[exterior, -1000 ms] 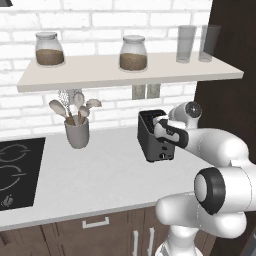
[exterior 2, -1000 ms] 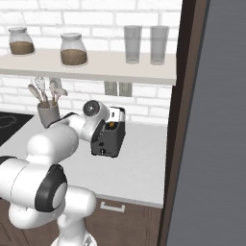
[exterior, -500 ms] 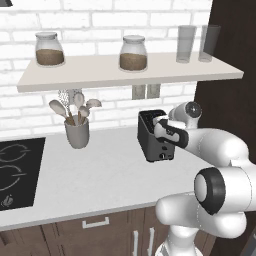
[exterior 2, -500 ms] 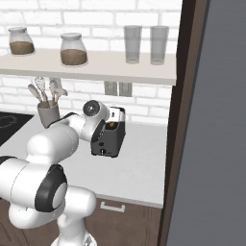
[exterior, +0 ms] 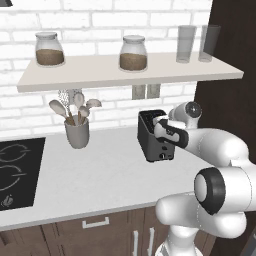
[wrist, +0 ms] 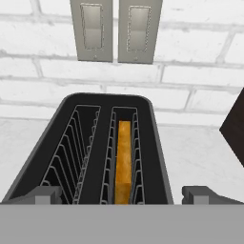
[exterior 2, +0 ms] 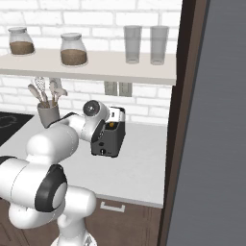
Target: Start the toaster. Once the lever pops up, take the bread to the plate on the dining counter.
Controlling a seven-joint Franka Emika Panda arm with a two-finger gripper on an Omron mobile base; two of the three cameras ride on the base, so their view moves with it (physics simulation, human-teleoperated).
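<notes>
I'm holding the gripper (wrist: 122, 195) spread wide, empty, straddling the toaster (wrist: 93, 147) just ahead of it; the bread (wrist: 124, 159) is sitting in the right-hand slot, long axis running away from me.

No readable text, label or number shows anywhere.

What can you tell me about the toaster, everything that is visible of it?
The toaster is a small, boxy, dark grey-black appliance that looks like matte plastic or metal. It stands upright on the white worktop, in front of the brick wall. Its top has two wire-lined slots: the bread sits down in one, the other is empty. The open gripper hovers just above it.
</notes>
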